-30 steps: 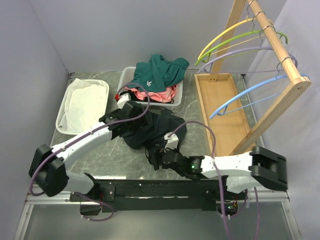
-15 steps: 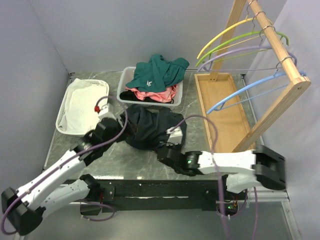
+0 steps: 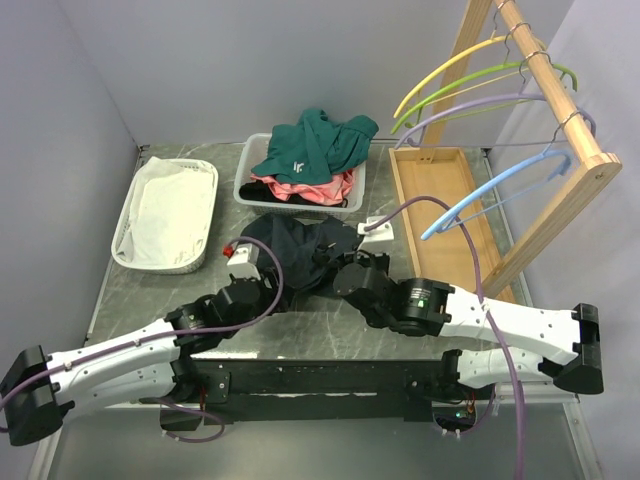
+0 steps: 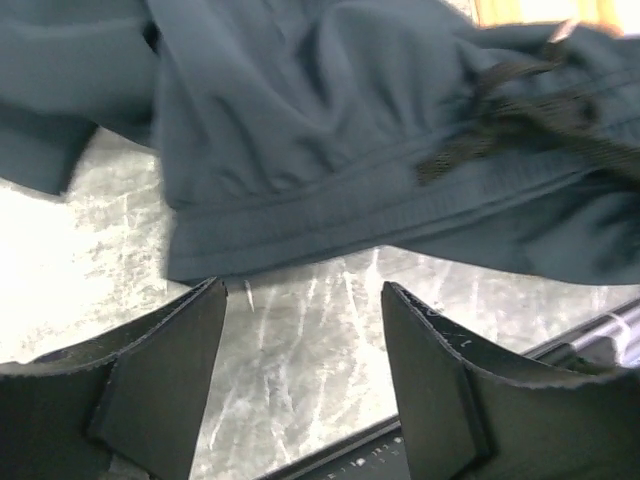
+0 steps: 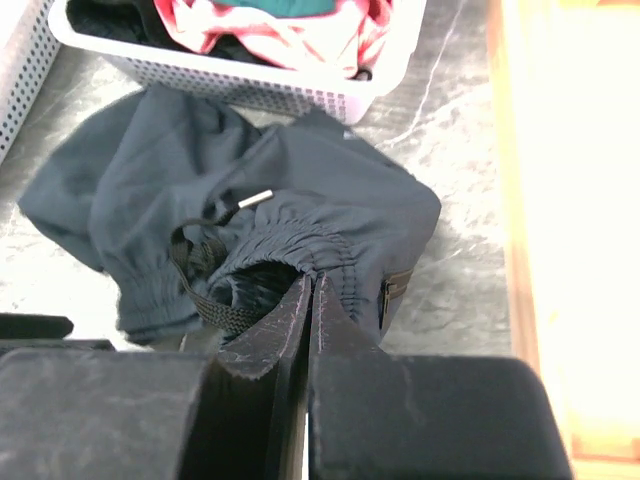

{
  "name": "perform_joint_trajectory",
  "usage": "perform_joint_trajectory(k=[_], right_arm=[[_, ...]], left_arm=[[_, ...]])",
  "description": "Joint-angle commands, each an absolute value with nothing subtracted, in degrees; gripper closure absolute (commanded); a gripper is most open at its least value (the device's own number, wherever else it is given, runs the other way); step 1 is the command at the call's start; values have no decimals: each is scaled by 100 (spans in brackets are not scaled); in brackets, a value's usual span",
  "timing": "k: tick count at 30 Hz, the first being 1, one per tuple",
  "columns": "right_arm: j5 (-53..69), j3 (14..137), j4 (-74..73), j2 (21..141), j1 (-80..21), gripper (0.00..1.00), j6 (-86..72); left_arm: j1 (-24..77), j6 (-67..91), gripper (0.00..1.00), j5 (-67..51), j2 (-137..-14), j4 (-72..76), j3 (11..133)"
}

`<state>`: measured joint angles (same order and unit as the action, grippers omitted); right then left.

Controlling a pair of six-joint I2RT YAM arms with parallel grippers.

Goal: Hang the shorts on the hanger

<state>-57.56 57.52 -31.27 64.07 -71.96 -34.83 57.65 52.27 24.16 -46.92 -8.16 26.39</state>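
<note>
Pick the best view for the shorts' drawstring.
Right wrist: the drawstring, pale tip included, lies sharp on the shorts. Left wrist shows it blurred at the frame's right; top external shows only a dark heap.

Shorts (image 3: 300, 250) heaped mid-worktop (image 3: 330, 320), just before a laundry basket (image 3: 250, 160) holding clothes. Second basket (image 3: 128, 210) to the left. Tray (image 3: 455, 260) on the right, rack (image 3: 560, 100) standing in it; hanger (image 3: 500, 190) hung nearest on the rail.

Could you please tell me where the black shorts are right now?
In the top view the shorts lie crumpled mid-table, just in front of the white basket with the teal garment, left of the wooden tray.
</note>
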Motion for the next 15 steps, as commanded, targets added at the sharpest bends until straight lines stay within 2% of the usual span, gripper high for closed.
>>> perform_joint_trajectory(k=[1,6,15], right_arm=[[-6126,6424,-3313,6293,-7154,100,-3006],[-6170,6793,-3296,6389,-7154,100,-2699],[-5994,7110,-3226,6398,-7154,100,-2426]], left_arm=[[6011,5212,28,2953,-4763,-150,2558],[6214,5325,26,3295,-5228,-316,2663],[6231,5195,33,3147,-5765,570,2426]])
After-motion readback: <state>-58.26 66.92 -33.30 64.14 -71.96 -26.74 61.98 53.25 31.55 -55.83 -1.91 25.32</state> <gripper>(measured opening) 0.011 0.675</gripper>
